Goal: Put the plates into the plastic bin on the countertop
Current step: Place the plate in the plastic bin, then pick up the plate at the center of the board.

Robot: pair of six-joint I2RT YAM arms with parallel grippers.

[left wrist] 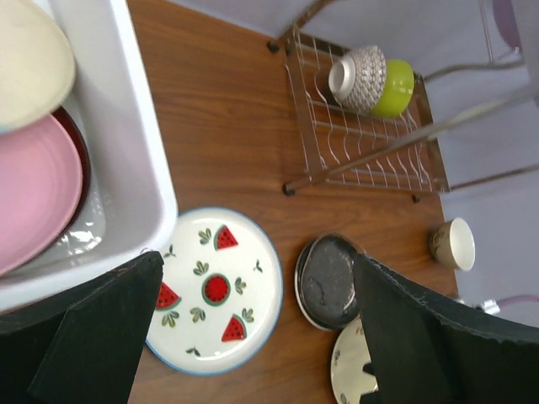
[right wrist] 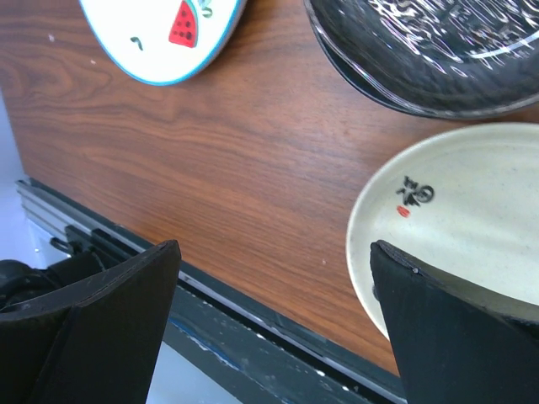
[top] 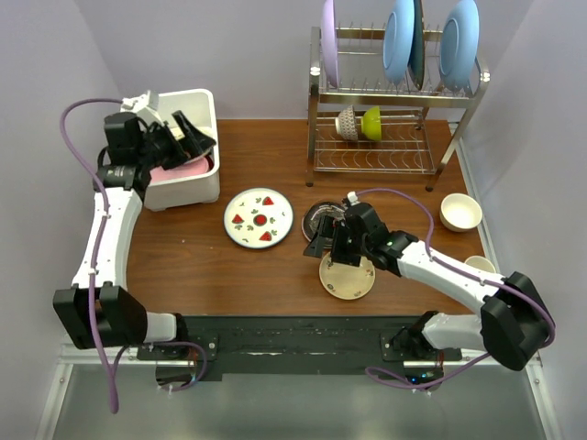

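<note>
Right pincer (right wrist: 274, 332), spread over the small yellowish round plate (top: 353, 282) at lower centre, should straddle its rim squarely before closing; left pincer (top: 193, 136), also spread, hovers at the white plastic bin (top: 188, 191), upper left.

Pink plate (left wrist: 34, 202) in bin (left wrist: 143, 160), maroon-rimmed (left wrist: 77, 151) apparently beneath; fruit plate (left wrist: 215, 290) on countertop (left wrist: 219, 126)

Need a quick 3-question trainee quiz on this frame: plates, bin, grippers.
1. True or false: the white round plate with watermelon motifs lies inside the white rectangular plastic bin.
2. Which plate is in the bin? A. pink round plate B. dark glass plate C. small yellowish plate
3. Fill in: the left gripper has its jaws ____ and holds nothing.

Key: 1 false; 2 A; 3 open.
</note>
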